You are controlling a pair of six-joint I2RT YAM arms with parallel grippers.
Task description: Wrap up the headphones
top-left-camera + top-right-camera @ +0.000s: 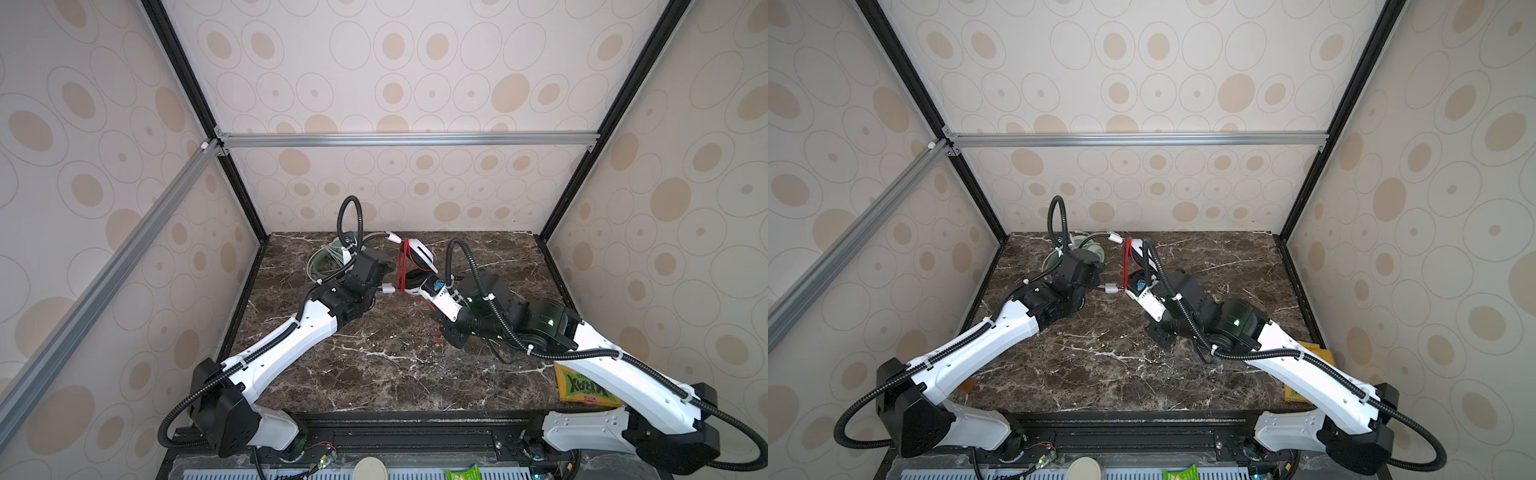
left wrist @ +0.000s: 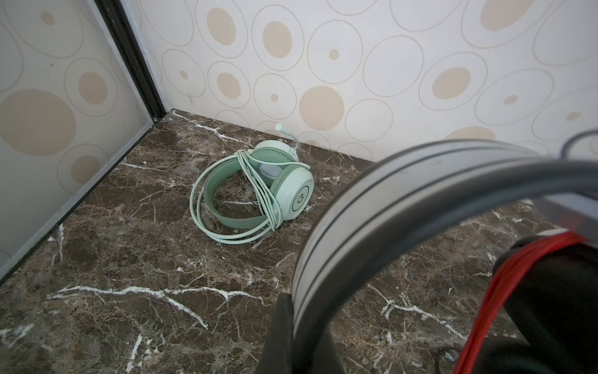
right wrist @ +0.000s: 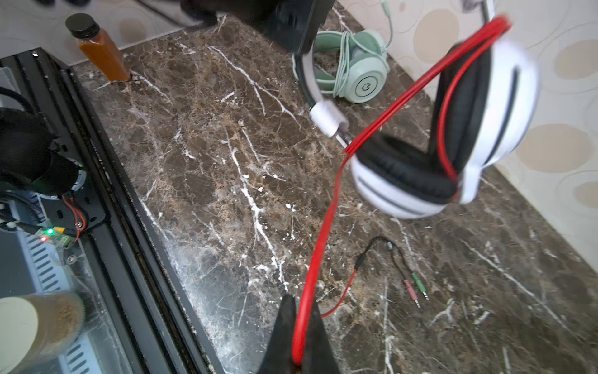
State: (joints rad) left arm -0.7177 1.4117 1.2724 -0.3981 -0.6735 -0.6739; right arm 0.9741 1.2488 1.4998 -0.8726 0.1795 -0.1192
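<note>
The mint-green headphones (image 2: pixel 291 191) (image 1: pixel 328 257) lie at the back left of the marble table (image 1: pixel 374 374), their pale cable wound round them. The white-and-black headphones (image 3: pixel 504 107) (image 1: pixel 422 255) hang above the table's back middle. My left gripper (image 2: pixel 299 340) (image 1: pixel 387 269) is shut on their silver headband (image 2: pixel 372 194). Red cable (image 3: pixel 326 226) is looped over the earcups and runs down to my right gripper (image 3: pixel 299 336) (image 1: pixel 445 332), which is shut on it. The cable's thin end with pink and green plugs (image 3: pixel 414 285) lies on the table.
A brown bottle (image 3: pixel 103 51) stands at the table's front left corner. A yellow-green snack packet (image 1: pixel 582 388) lies at the front right under the right arm. A jar with a beige lid (image 3: pixel 32 323) sits below the front rail. Patterned walls close in three sides.
</note>
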